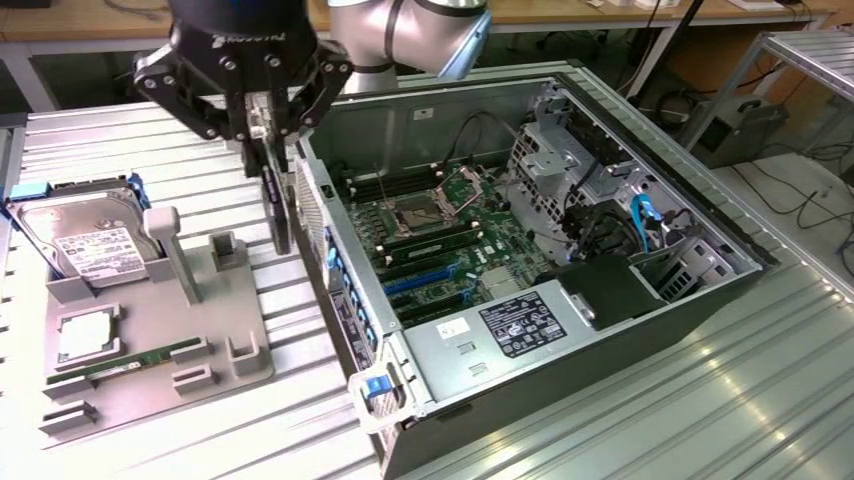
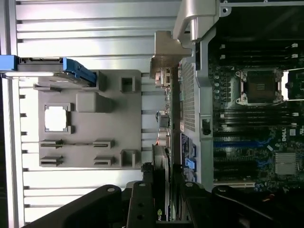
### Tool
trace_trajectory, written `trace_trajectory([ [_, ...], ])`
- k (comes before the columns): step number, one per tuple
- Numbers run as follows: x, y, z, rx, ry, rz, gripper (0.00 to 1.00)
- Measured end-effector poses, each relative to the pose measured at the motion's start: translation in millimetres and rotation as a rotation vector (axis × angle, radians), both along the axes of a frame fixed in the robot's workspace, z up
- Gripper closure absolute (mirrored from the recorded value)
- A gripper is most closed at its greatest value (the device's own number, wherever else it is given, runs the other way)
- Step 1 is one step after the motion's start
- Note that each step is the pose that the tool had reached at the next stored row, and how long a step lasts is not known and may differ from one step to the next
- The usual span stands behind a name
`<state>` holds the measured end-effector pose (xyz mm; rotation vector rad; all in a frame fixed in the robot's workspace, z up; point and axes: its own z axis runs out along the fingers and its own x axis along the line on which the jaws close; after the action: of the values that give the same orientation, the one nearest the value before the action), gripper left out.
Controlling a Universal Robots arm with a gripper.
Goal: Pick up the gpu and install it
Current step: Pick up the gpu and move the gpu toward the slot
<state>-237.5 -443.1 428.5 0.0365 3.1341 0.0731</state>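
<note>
**Figure. Card held beside the open case, exterior and wrist views.**

- **Nearest:** The ribbed metal table (image 1: pixel 641 420) carries an open computer case (image 1: pixel 574 400) lying on its side. The case's near corner, with a blue latch (image 1: pixel 380 385), reaches toward the table's near edge.
- **Toward the table's edge at the exterior view's left:** A gray fixture (image 1: pixel 200 330) lies flat, apart from the case. In its near slots sits a narrow green memory stick (image 1: pixel 127 362). A square silver chip (image 1: pixel 83 338) lies just behind the stick. At the fixture's far end, a silver hard drive (image 1: pixel 87 245) with a white label leans in a blue frame.
- **Inside the case:** The motherboard (image 1: pixel 441 240) lies exposed, with the processor socket (image 1: pixel 420 210) near its far side. A labelled silver box (image 1: pixel 527 322) sits toward the near end.
- **Farther back:** The gripper (image 1: pixel 267 150) hangs over the bare strip of table between the fixture and the case. Its jaws are clamped on the gpu (image 1: pixel 278 215).
  - The gpu hangs upright and edge-on, clear of the fixture's slots and just beside the case's outer wall, not inside it.
  - In the wrist view the gpu (image 2: pixel 164 156) runs out from the gripper (image 2: pixel 164 199) along that same strip. Its silver bracket (image 2: pixel 167 50) is at the end away from the jaws.
- **Beyond:** The gray arm (image 1: pixel 414 30) rises behind the case.
</note>
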Motion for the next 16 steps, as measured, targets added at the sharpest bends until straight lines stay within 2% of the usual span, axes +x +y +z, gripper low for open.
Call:
trace_trajectory([
  [1, 4.4, -1.3, 2.3, 0.0008, 0.0, 0.0, 0.74],
  [4, 30.7, -7.6, 8.8, 0.0046, 0.0003, 0.0, 0.74],
  [5, 35.5, -8.3, 9.1, 0.0053, 0.0002, 0.0, 0.74],
  [11, 68.4, -9.8, 9.2, 0.0124, 0.0003, 0.0, 0.74],
  [16, 94.2, -9.7, 6.3, 0.012, 0.0009, 0.001, 0.74],
])
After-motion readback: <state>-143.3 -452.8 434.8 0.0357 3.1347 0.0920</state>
